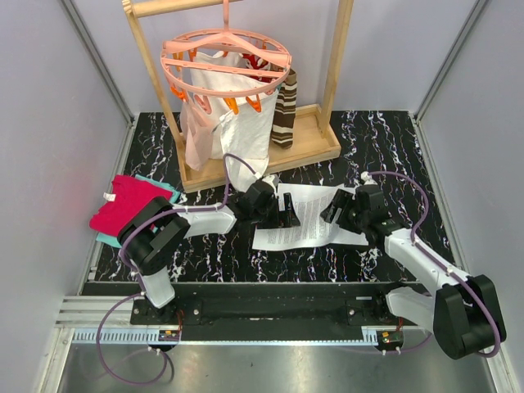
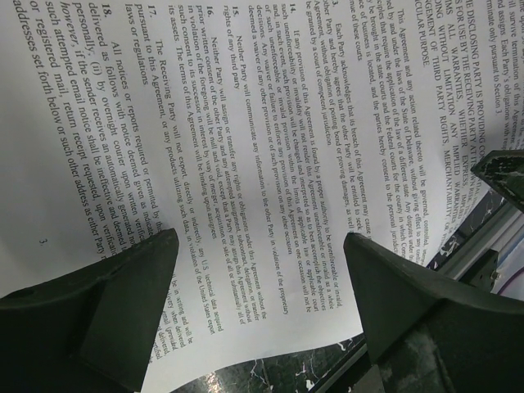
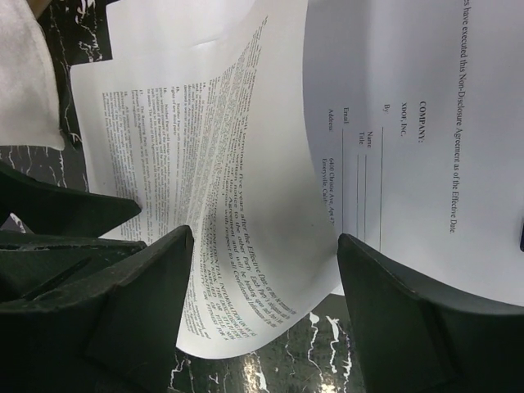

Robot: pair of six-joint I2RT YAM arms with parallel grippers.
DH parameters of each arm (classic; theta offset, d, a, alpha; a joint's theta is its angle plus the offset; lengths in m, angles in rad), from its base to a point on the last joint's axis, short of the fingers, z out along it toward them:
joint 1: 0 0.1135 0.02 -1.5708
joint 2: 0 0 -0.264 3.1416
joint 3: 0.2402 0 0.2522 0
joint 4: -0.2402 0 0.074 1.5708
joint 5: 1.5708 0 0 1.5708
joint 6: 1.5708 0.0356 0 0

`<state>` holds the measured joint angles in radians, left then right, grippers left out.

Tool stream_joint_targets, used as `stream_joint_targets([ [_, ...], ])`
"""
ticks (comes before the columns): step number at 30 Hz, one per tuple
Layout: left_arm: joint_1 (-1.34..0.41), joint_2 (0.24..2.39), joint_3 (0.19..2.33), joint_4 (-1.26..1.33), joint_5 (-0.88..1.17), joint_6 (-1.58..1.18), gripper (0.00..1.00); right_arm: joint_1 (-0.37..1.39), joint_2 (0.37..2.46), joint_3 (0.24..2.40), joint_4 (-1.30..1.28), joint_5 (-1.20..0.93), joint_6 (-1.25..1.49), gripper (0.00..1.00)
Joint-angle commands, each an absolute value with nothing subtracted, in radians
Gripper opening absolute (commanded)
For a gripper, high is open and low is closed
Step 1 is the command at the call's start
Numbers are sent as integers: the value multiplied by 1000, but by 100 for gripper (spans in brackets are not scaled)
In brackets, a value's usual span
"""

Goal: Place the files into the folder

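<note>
The files (image 1: 301, 217) are white printed sheets lying mid-table between my two grippers. My left gripper (image 1: 286, 210) hovers over their left edge, open. In the left wrist view its fingers (image 2: 260, 237) stand wide apart above flat text-covered files (image 2: 270, 164), gripping nothing. My right gripper (image 1: 333, 210) is at the right edge, also open. In the right wrist view one sheet (image 3: 246, 213) curls up between the spread fingers (image 3: 264, 236), and a signature page (image 3: 409, 147) lies flat beside it. I cannot pick out the folder with certainty against the dark table.
A wooden rack (image 1: 315, 147) stands at the back, carrying a pink clip hanger (image 1: 225, 57), a white cloth bag (image 1: 214, 115) and a striped brown cloth (image 1: 285, 110). Red-and-teal folded cloths (image 1: 127, 205) lie at the left. The table (image 1: 393, 147) is black marble with white veins.
</note>
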<state>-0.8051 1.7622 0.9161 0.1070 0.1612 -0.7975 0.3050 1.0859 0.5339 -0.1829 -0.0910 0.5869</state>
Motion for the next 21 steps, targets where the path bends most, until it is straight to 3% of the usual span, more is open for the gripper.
stream_joint_targets([
  [1,-801,1730,910,103,181,-792,90,301,1115,572,-149,-55,534,80],
  [13,-790,1700,910,80,176,-776,91,278,1203,618,-140,-55,456,81],
  [21,-787,1706,917,80,183,-781,90,189,1293,633,-106,-245,460,88],
])
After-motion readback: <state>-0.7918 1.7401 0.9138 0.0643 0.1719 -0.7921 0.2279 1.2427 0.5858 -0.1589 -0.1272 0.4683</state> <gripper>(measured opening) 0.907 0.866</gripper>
